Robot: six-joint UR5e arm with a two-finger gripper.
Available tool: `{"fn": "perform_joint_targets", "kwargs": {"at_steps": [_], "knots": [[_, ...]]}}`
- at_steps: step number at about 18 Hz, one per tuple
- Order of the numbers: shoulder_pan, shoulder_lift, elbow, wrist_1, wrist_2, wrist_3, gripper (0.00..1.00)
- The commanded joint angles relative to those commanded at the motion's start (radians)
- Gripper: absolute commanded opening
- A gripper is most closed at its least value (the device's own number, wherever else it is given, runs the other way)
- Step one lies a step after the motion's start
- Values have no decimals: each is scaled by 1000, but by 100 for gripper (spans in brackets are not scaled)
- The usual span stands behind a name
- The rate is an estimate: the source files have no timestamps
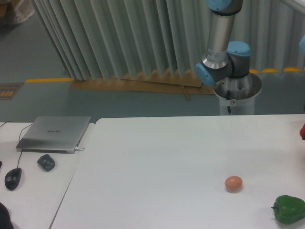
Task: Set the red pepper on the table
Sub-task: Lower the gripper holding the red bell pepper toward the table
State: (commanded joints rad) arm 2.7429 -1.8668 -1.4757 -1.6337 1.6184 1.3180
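- Red pepper point(302, 131): only a thin sliver of red with a dark patch shows at the right edge of the frame, above the far right part of the table point(157, 167). Shape, stem and gloss cannot be judged; most of it lies outside the view.
- Whether the pepper touches the table or hangs above it: cannot tell.
- Gripper: outside the view; how far its fingers are open, and what they hold, cannot be told.
- Arm point(220, 40): grey upright link with blue joint caps, on a metal pedestal point(237, 98) behind the table's far edge.
- Green pepper point(289, 209) lies at the table's near right corner; an orange-tan egg-shaped thing point(233, 183) just left of it, apart.
- Side desk point(28, 191), left: closed laptop point(55, 133), mouse point(13, 178), small dark object point(46, 162).
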Motion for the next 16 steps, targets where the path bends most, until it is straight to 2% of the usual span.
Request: {"fn": "perform_joint_targets", "kwargs": {"at_steps": [6,7,9,16], "knots": [[-57,-23,3,44,-6,-109,34],[-60,-23,3,55,-33,-127,34],[-66,-25,3,112,-125,-195,34],[-94,-44,-2,163,-126,-218,34]]}}
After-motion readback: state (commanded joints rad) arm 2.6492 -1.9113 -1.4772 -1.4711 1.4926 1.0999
